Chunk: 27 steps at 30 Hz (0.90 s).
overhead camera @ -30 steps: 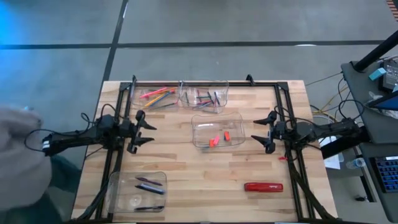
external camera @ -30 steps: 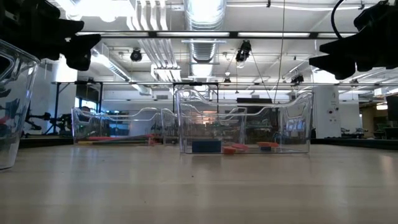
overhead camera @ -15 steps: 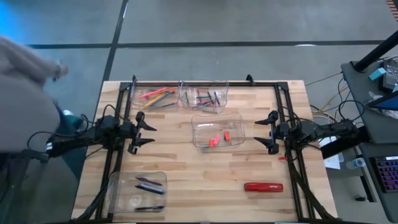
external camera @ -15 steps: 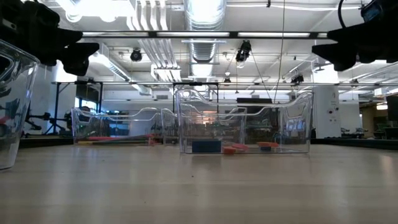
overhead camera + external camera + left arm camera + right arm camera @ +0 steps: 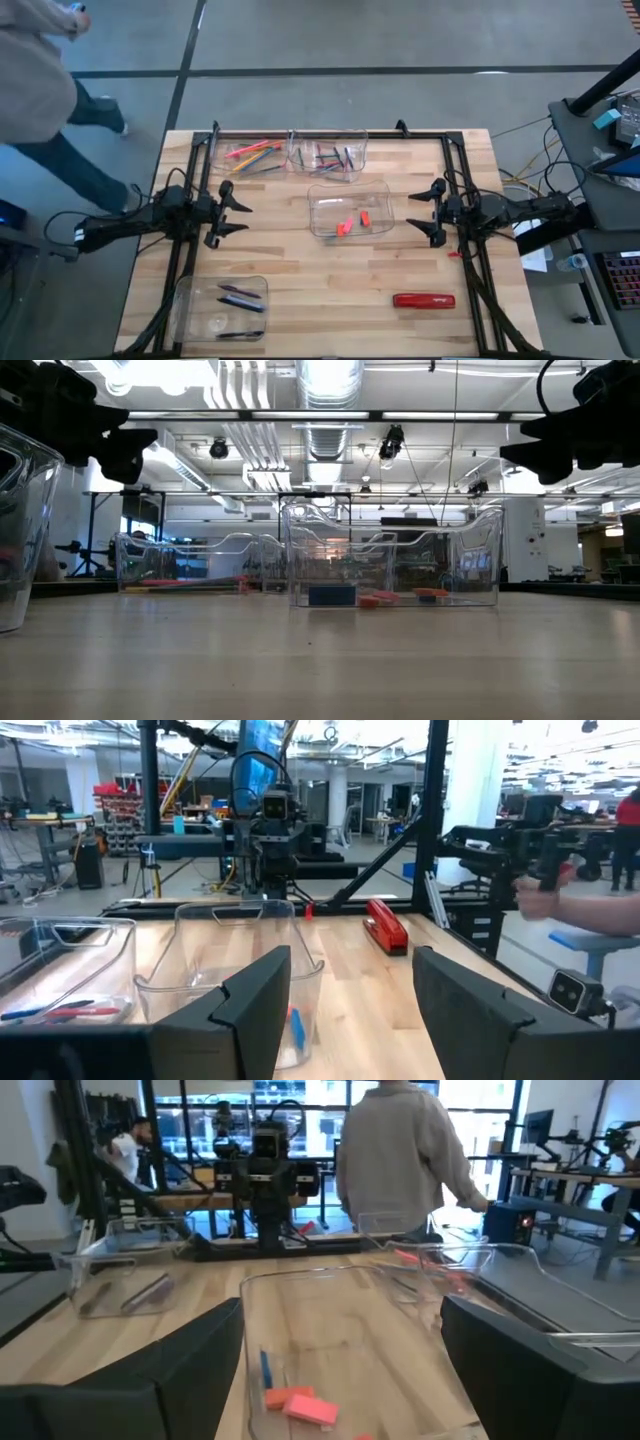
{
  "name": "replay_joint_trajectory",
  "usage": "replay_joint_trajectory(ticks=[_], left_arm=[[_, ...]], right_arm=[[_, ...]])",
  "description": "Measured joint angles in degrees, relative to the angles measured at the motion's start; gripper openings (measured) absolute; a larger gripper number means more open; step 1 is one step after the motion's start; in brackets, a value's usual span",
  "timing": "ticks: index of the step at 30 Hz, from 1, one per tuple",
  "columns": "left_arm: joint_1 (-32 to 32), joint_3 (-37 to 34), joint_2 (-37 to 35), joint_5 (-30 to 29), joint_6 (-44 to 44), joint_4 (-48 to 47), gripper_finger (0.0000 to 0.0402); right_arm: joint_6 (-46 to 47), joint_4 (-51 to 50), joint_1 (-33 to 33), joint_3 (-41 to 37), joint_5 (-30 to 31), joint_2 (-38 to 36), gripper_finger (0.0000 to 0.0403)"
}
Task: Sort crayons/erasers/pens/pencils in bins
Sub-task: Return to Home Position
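Four clear bins stand on the wooden table. The far left bin (image 5: 250, 155) holds the pencils (image 5: 252, 150), orange, red and green. The bin beside it (image 5: 328, 153) holds dark sticks. The middle bin (image 5: 348, 210) holds the red and orange erasers (image 5: 350, 222), which also show in the right wrist view (image 5: 300, 1402). The near left bin (image 5: 222, 305) holds a few dark pens. My left gripper (image 5: 244, 214) hovers open left of the middle bin, pointing level at it. My right gripper (image 5: 409, 210) hovers open to its right, also level.
A red oblong object with white lettering (image 5: 424, 299) lies near the table's front right. A small red bit (image 5: 455, 254) lies by the right arm's frame. A black rail (image 5: 330, 131) runs along the far edge. A person (image 5: 40, 90) walks beyond the table's left side.
The person beside the table's left edge has walked away toward the far left. Both grippers hold their places, open as before, and nothing in the bins has moved.
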Motion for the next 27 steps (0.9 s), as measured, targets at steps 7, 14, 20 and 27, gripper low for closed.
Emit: replay_joint_trajectory(ticks=[7,14,20,27], left_arm=[[0.0,0.0,1.8,4.2,0.0,0.1,0.0196],[0.0,0.0,5.4,4.4,-4.0,0.2,0.0196],[0.0,0.4,6.8,4.6,-6.0,2.3,0.0196],[0.0,2.3,3.8,6.5,-1.6,1.5,0.0196]], right_arm=[[1.2,0.1,0.0,0.0,0.2,0.1,0.0325],[0.9,0.1,0.0,0.1,0.2,0.0,0.0325],[0.8,0.1,0.0,0.1,0.2,0.0,0.0325],[0.8,0.1,0.0,0.1,0.2,0.0,0.0325]])
